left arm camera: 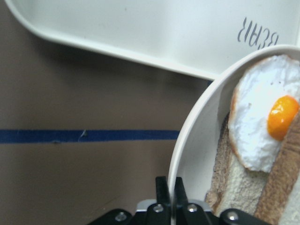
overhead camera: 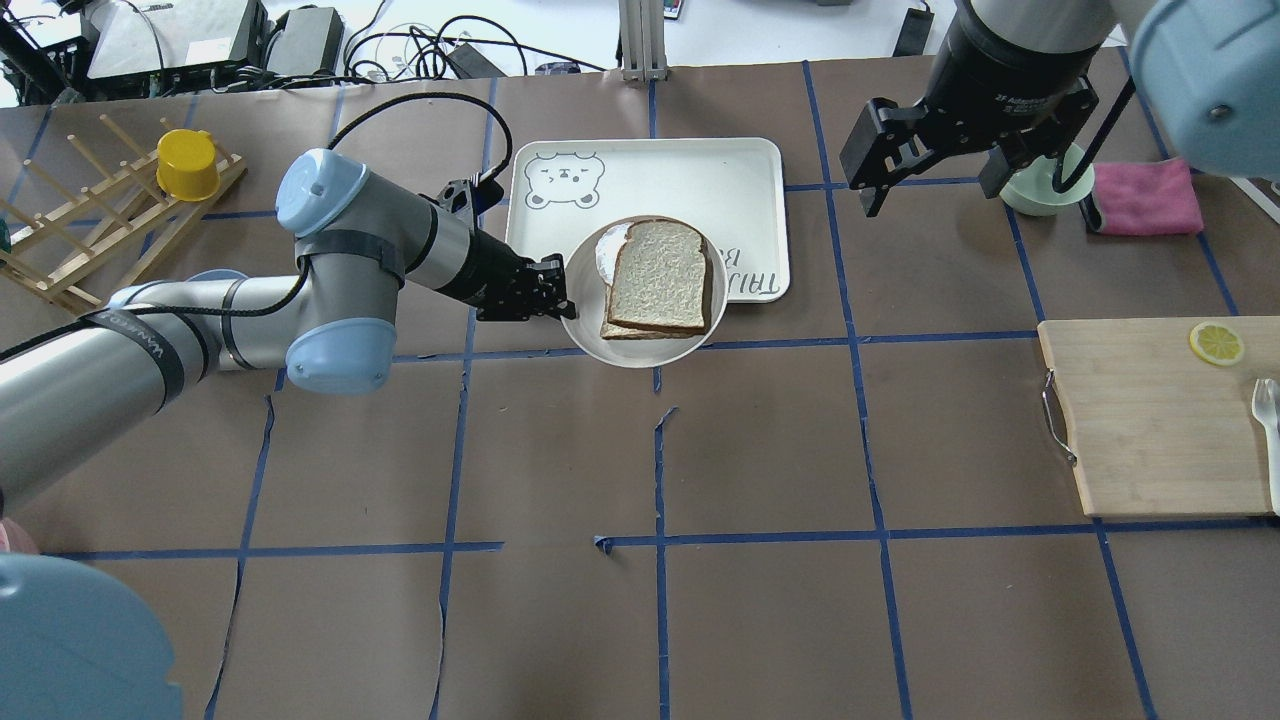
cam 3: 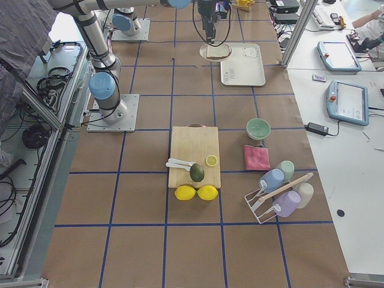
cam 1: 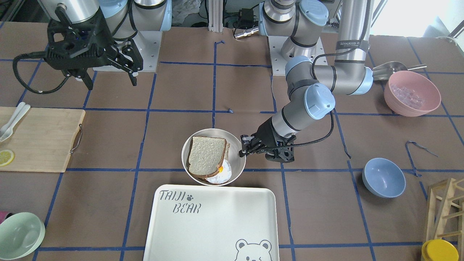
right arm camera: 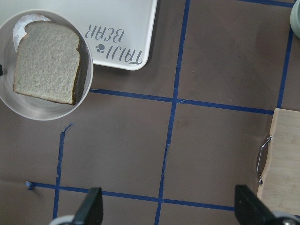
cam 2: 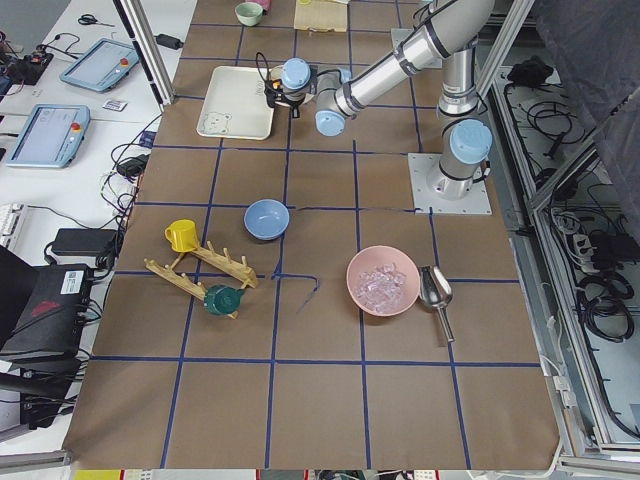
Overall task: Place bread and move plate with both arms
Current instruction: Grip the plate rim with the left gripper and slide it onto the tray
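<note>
The plate (cam 1: 236,144) is a round cream-white dish at the near edge of the Taiji Bear tray (cam 1: 217,224). The bread (cam 1: 206,156), pale with a dark crust, lies on top in it, over a fried egg (cam 1: 222,173) and a lower slice. My left gripper (cam 1: 241,150) is shut on the plate's rim, its jaws pinching the wall in the left wrist view (left arm camera: 171,187). My right gripper (cam 1: 111,81) is open and empty, high above the table and away from the plate. The overhead view shows the plate (overhead camera: 585,322), bread (overhead camera: 660,275), left gripper (overhead camera: 560,300) and right gripper (overhead camera: 930,190).
A wooden cutting board (overhead camera: 1150,420) with a lemon slice lies on my right. A mint bowl (overhead camera: 1035,190) and pink cloth (overhead camera: 1145,195) sit beyond it. A blue bowl (cam 1: 383,177), pink bowl (cam 1: 411,92) and wooden rack (overhead camera: 90,220) stand on my left.
</note>
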`<state>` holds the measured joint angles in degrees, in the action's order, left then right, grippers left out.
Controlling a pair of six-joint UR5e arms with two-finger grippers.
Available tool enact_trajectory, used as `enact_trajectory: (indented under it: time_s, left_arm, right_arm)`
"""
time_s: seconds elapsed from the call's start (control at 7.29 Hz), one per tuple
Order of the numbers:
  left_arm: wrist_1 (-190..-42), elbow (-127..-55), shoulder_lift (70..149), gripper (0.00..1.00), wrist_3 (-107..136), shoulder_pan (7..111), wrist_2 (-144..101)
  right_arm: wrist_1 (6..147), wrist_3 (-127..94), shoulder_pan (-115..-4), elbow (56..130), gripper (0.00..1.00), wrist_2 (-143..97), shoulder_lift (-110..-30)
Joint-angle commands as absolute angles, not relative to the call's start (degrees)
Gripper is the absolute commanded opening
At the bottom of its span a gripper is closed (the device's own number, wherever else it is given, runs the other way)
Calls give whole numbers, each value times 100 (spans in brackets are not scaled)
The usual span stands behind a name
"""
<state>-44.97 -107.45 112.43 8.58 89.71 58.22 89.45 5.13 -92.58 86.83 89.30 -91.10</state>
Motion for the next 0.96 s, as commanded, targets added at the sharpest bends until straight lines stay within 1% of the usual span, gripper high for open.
enact_trajectory:
  time_s: [0.0, 0.27, 0.55, 0.82]
  left_arm:
    - [-5263, -9435, 12002, 0, 721, 8956, 5871]
    - [-5265, -8862, 12601, 0, 712, 8956, 6143]
    - [-5265, -8439, 12962, 0, 721, 8956, 6144]
    - [-5256, -8420, 13104, 0, 799, 8974, 6152]
  right_arm:
    - [8877, 501, -9255, 8684, 92, 8921, -9132]
    - [8886, 510, -9246, 8692, 100, 8930, -9132]
    - [8912, 510, -9246, 8692, 100, 8930, -9123]
    - [8877, 510, -9229, 8701, 100, 8930, -9123]
